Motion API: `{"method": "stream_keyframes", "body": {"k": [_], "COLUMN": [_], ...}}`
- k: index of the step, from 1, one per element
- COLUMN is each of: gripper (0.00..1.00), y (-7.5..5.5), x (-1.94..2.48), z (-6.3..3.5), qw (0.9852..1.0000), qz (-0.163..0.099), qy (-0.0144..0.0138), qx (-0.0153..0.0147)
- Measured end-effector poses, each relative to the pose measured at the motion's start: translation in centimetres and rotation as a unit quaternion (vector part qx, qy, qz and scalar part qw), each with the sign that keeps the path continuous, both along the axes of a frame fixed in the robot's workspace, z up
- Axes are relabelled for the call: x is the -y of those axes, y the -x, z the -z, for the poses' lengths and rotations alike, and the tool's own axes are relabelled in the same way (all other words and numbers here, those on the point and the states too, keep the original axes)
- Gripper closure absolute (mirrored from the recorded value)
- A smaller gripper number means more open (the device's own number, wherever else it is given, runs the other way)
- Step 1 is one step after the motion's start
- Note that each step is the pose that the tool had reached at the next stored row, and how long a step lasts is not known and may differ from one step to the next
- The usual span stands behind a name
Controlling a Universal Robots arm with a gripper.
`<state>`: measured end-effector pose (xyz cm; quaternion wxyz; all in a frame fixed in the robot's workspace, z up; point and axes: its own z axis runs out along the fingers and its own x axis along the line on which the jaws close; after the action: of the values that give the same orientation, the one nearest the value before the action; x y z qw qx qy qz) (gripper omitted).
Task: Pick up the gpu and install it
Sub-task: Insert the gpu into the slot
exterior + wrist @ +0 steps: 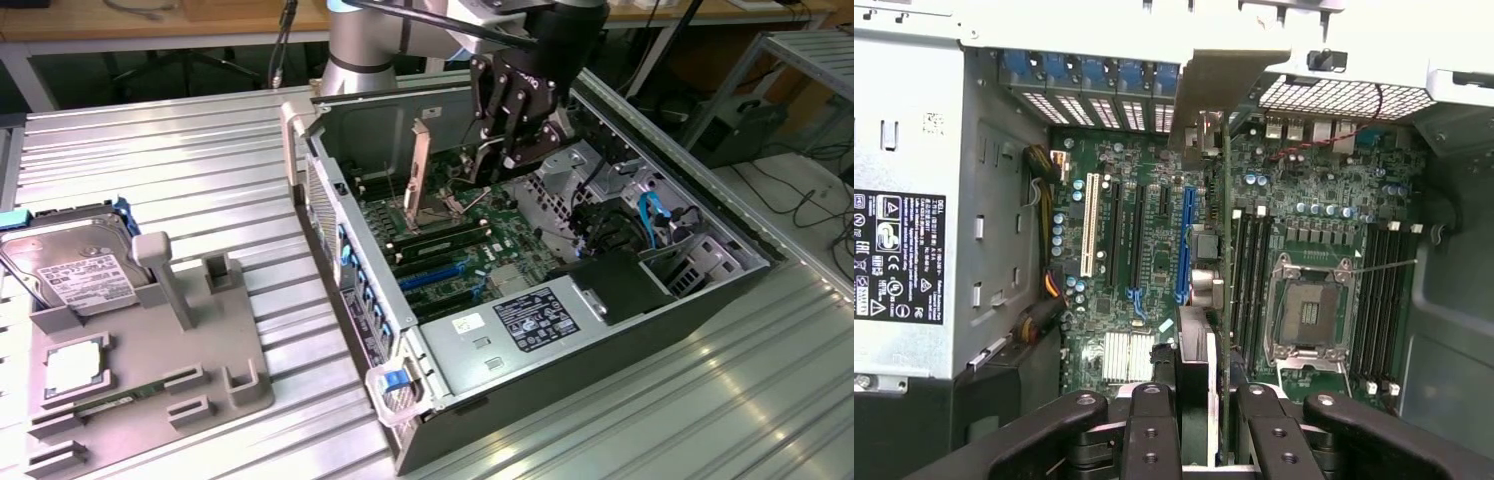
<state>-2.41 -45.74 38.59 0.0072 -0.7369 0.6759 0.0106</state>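
The Universal Robots arm (358,45) reaches in from the far side, its silver-grey upright segment standing behind the scene and its dark wrist (567,35) angled downward. The black gripper (491,160) hangs below the wrist, pointing steeply down. Its linkage fingers (514,95) are drawn in part-way, clamped on the edge of a thin card that stands upright between them. In the wrist view the gripper (1204,430) has its two inner fingers (1150,430) pressed on either face of that card.

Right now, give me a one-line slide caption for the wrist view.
Gripper holds the gpu edge-on above the motherboard inside the open computer case, its bracket toward the rear slots.
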Motion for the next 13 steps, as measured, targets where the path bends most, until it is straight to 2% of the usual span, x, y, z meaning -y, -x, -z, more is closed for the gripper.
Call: {"method": "stream_keyframes", "body": {"k": [13], "gripper": [0.72], "y": [0.0], "x": [0.05], "z": [0.45], "qw": [1.0], "qz": [-0.001], "qy": [0.0], "qx": [0.0]}}
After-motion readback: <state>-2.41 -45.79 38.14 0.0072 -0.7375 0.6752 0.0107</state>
